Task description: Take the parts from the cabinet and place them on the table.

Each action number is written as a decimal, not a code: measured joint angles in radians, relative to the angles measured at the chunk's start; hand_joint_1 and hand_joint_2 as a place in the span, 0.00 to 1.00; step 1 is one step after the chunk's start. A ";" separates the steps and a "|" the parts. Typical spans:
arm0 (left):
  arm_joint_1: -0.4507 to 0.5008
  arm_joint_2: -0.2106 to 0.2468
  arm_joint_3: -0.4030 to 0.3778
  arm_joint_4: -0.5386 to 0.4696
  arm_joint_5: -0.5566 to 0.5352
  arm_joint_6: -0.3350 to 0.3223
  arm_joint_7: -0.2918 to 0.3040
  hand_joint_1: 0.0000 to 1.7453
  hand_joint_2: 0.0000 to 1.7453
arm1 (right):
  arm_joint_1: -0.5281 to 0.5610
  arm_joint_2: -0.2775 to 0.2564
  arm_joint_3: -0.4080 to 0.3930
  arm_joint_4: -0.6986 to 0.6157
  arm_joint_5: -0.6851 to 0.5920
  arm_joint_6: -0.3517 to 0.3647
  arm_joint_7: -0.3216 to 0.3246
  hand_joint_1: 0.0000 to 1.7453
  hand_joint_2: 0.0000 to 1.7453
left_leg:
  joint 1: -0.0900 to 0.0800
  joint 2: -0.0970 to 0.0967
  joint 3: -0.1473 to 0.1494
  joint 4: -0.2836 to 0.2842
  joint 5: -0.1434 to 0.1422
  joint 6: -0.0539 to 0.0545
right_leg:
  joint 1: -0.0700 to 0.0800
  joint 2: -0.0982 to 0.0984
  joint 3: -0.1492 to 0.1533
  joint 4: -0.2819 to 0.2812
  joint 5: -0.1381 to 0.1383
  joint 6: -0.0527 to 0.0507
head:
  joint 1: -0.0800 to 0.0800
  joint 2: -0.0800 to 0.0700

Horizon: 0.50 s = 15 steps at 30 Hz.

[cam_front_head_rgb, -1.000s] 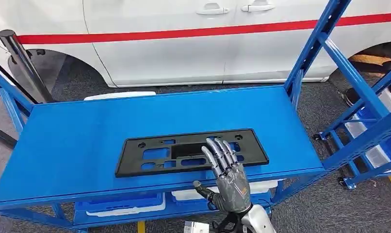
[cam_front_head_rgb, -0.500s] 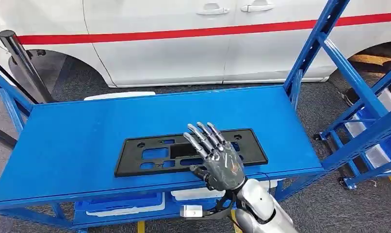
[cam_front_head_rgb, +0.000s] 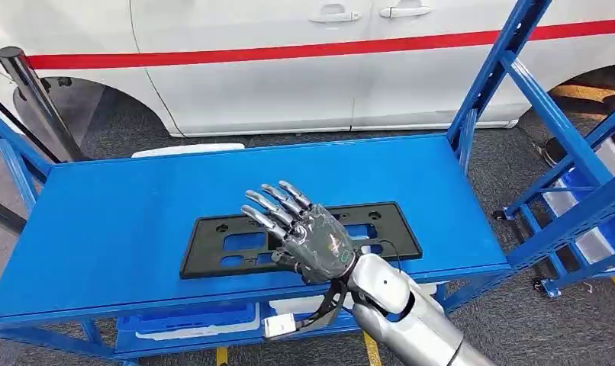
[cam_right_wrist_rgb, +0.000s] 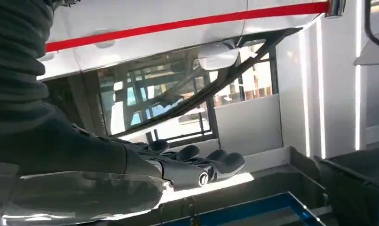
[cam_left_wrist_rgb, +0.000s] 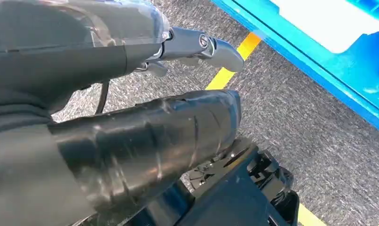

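Hovering right hand over the black plate on the blue shelf, fingers spread wide, gripping nothing, plate flat just underneath

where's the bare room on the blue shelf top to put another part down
The shelf top is bare left of the black plate, and in the strip behind it up to the far edge. A smaller bare patch lies between the plate's right end and the blue upright. The front middle is crowded: the right robot hand hangs over the plate.
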 joint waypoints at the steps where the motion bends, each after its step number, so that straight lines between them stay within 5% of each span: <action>1: 0.000 0.000 0.000 0.000 0.000 0.000 0.000 0.00 0.00 | -0.002 0.000 0.004 0.003 -0.003 0.007 0.000 0.00 1.00 | 0.000 0.000 0.000 0.000 0.000 0.000 | 0.000 0.000 0.000 0.000 0.000 0.000 | 0.000 0.000; 6: 0.000 0.000 -0.002 0.000 0.000 0.000 0.000 0.00 0.00 | -0.013 0.000 0.024 0.018 -0.043 0.044 -0.004 0.00 1.00 | 0.000 0.000 0.000 0.000 0.000 0.000 | 0.000 0.000 0.000 0.000 0.000 0.000 | 0.000 0.000; 10: -0.001 0.000 -0.009 0.000 0.000 -0.002 -0.003 0.00 0.00 | -0.024 0.000 0.054 0.034 -0.248 0.197 -0.071 0.00 1.00 | 0.000 0.000 0.000 0.000 0.000 0.000 | 0.000 0.000 0.000 0.000 0.000 0.000 | 0.000 0.000; 15: -0.001 0.000 -0.019 0.000 0.001 -0.002 -0.002 0.00 0.00 | -0.023 0.000 0.071 0.045 -0.331 0.221 -0.105 0.00 1.00 | 0.000 0.000 0.000 0.000 0.000 0.000 | 0.000 0.000 0.000 0.000 0.000 0.000 | 0.000 0.000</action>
